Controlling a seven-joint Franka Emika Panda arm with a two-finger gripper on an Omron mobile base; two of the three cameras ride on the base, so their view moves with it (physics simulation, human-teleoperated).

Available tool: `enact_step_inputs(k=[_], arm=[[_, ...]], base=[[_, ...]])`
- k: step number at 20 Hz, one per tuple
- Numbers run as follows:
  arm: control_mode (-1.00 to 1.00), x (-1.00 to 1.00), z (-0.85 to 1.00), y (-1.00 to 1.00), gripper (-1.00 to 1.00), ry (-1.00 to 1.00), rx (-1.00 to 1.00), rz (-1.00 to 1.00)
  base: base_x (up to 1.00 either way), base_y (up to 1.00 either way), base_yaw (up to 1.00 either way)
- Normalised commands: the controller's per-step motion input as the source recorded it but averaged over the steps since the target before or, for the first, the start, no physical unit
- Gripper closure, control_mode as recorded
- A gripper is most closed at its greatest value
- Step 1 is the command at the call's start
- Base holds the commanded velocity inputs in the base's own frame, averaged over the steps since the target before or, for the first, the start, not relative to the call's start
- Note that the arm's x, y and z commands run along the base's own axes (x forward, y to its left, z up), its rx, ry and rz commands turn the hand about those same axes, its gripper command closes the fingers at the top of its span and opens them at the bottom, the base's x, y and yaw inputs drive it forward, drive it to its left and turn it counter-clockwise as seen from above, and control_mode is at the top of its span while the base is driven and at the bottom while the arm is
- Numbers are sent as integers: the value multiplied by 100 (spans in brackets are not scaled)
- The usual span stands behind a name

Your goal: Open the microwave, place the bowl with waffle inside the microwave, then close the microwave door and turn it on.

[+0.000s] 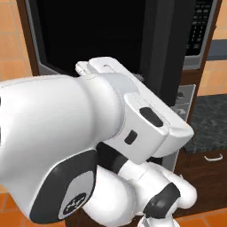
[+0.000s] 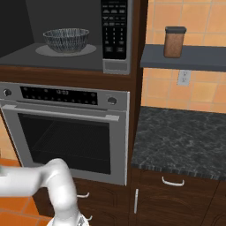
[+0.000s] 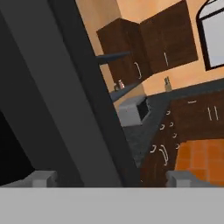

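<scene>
The microwave stands with its cavity showing, and the bowl with waffle sits inside on the round plate. The keypad is to the right of the cavity. In the left base view the microwave door is swung out, a wide black glass panel with a thick dark edge. My white hand is right in front of that edge. In the hand view my gripper is open, and the door's dark edge runs diagonally between its two fingertips. Nothing is gripped.
A steel oven with a bar handle sits below the microwave. To its right are a dark stone counter over drawers and a shelf bearing a brown jar. My own arm blocks much of the left base view.
</scene>
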Motion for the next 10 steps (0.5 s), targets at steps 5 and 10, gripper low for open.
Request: enact_step_inputs(k=[5, 10], arm=[[-100, 21, -17, -97, -100, 16, -14, 44], [-100, 28, -30, -90, -100, 10, -17, 39]], base=[[0, 0, 0], [0, 0, 0]])
